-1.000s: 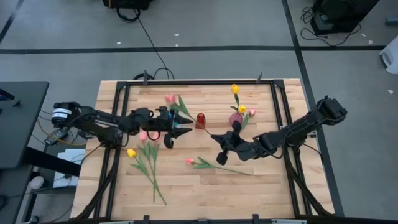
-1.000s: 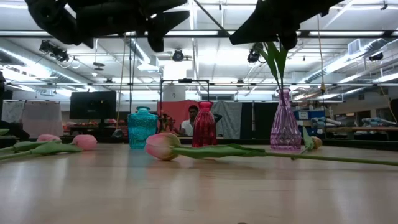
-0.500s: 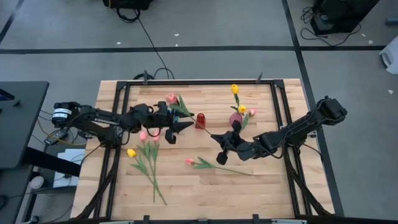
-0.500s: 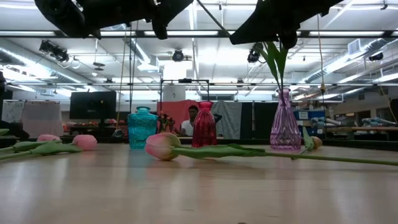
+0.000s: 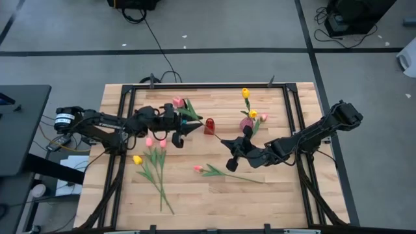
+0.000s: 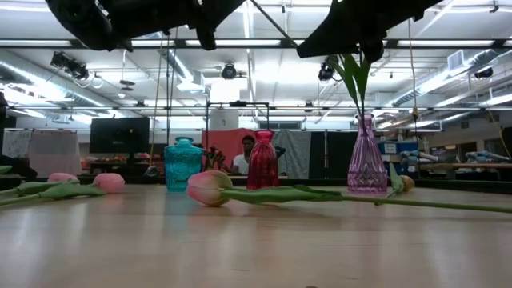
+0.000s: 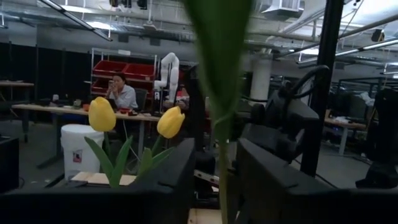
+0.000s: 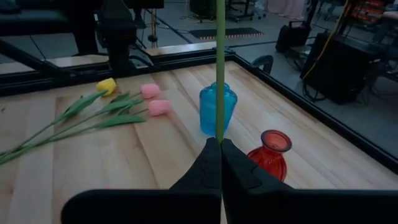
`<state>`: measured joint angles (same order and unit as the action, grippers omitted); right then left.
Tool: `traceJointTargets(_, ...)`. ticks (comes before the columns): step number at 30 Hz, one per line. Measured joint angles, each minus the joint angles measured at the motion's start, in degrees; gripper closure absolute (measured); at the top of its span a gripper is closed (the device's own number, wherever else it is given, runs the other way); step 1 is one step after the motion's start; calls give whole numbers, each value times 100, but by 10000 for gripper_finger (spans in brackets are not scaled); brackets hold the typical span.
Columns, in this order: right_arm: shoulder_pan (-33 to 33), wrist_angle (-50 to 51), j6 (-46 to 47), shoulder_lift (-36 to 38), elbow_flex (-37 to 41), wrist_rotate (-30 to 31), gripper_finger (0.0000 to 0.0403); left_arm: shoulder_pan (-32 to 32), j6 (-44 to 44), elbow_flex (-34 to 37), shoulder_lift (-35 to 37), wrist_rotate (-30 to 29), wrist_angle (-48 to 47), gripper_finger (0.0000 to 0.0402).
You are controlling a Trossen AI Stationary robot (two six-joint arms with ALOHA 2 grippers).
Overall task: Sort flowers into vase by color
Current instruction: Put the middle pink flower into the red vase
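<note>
Pink is the colour to watch at upper centre-left of the high view: your left tool, at the pink tulip's stem, has risen over the last second, and is still just left of the red vase (image 5: 209, 125). The left wrist view shows a green stem between that tool's still-open fingers (image 7: 273, 186), not yet gripped. I read this as your left tool closing to take the stem from your right; which vase you mean is not clear yet.

Below it, lower left of the high view, two pink tulips (image 5: 155, 142) and one yellow tulip (image 5: 137, 160) lie untouched on the tabletop (image 5: 195, 195). At lower centre another pink tulip (image 5: 197, 169) lies alone.

Further right, your right tool (image 5: 238, 148) has not moved; its fingers are clenched on a thin stem (image 8: 219, 68), upright in the right wrist view, with the blue vase (image 8: 217, 109) behind it. At upper right, the pink glass vase (image 5: 246, 123) already holds yellow tulips (image 5: 252, 114).
</note>
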<state>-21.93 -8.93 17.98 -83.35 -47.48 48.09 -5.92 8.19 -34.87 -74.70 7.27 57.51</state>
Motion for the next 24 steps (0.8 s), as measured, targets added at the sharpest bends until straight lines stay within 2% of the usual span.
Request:
traceJointTargets(6, 0, 11, 0, 0, 0, -31, 394, -143, 14, 0, 0, 383, 10, 386)
traceJointTargets(9, 0, 13, 18, 0, 0, -143, 373, -183, 57, 0, 0, 498, 4, 390)
traceJointTargets(17, -139, 166, 136, 221, 0, -168, 270, -514, 367, 2, 63, 1108, -322, 398)
traceJointTargets(21, -327, 906, 618, 565, 0, -136, 240, -829, 245, 3, 72, 1173, -898, 399)
traceJointTargets(24, -474, 1585, 1173, 757, 0, 62, 234, -1065, 177, 7, 69, 1171, -1121, 399)
